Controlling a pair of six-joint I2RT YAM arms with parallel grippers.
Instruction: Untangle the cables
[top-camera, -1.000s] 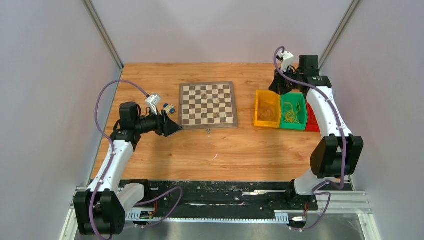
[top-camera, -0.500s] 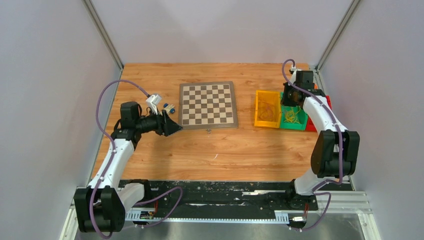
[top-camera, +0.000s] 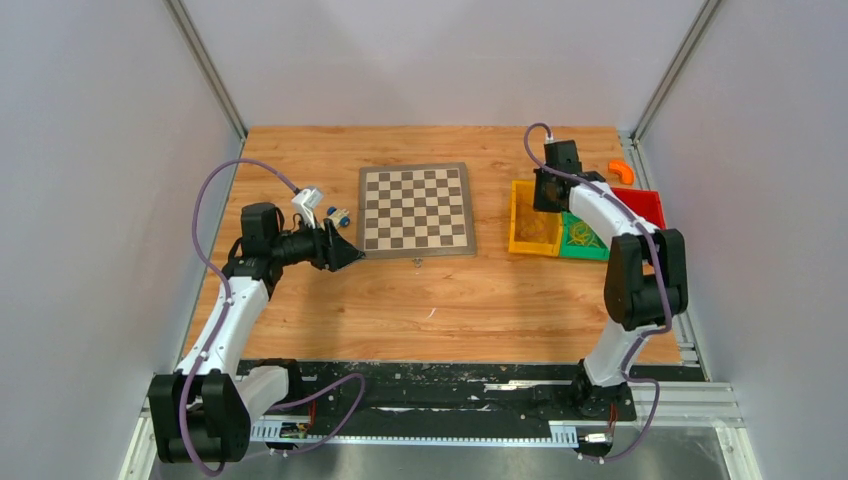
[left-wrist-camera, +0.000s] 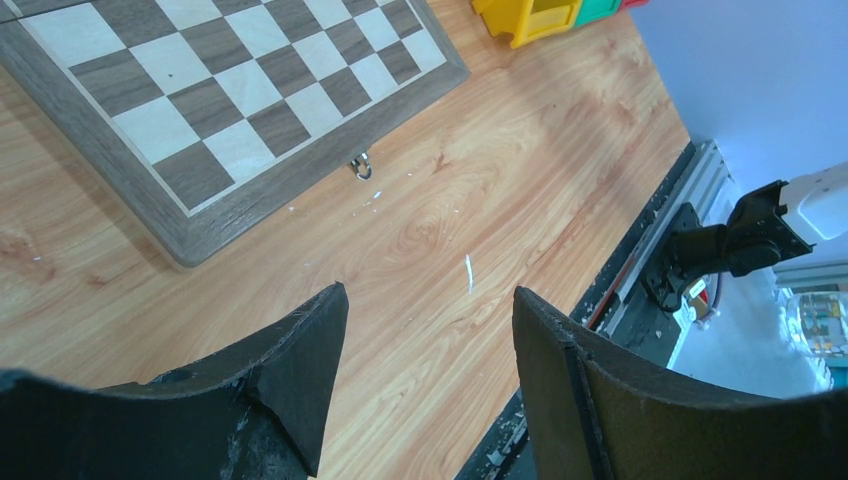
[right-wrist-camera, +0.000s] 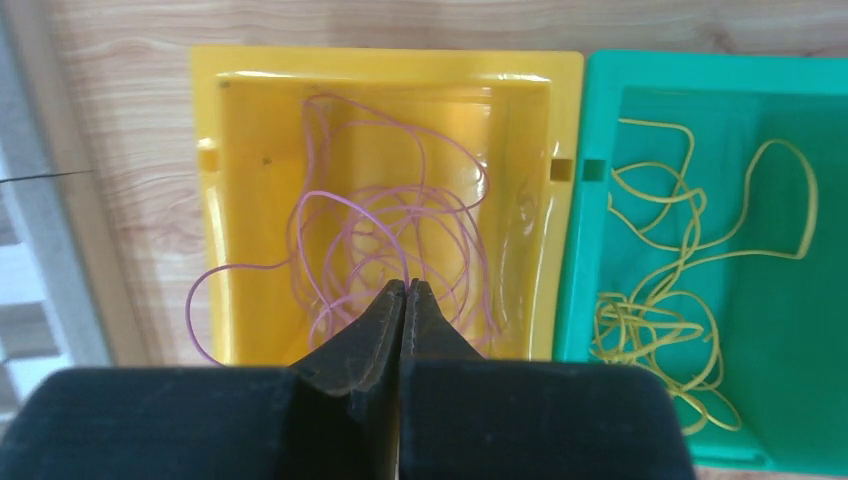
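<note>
cables (right-wrist-camera: 440, 240) in 2 bins (top-camera: 516, 218), right of chessboard (top-camera: 415, 208)

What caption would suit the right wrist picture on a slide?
Shut right gripper over pink cables in the yellow bin, beside the green bin.

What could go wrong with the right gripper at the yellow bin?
The right gripper is shut over the pink strands, which overlap in many loops: a lift may drag the whole tangle out. One loop hangs over the yellow bin wall and could snag there. Whether a strand is pinched cannot be told.
</note>
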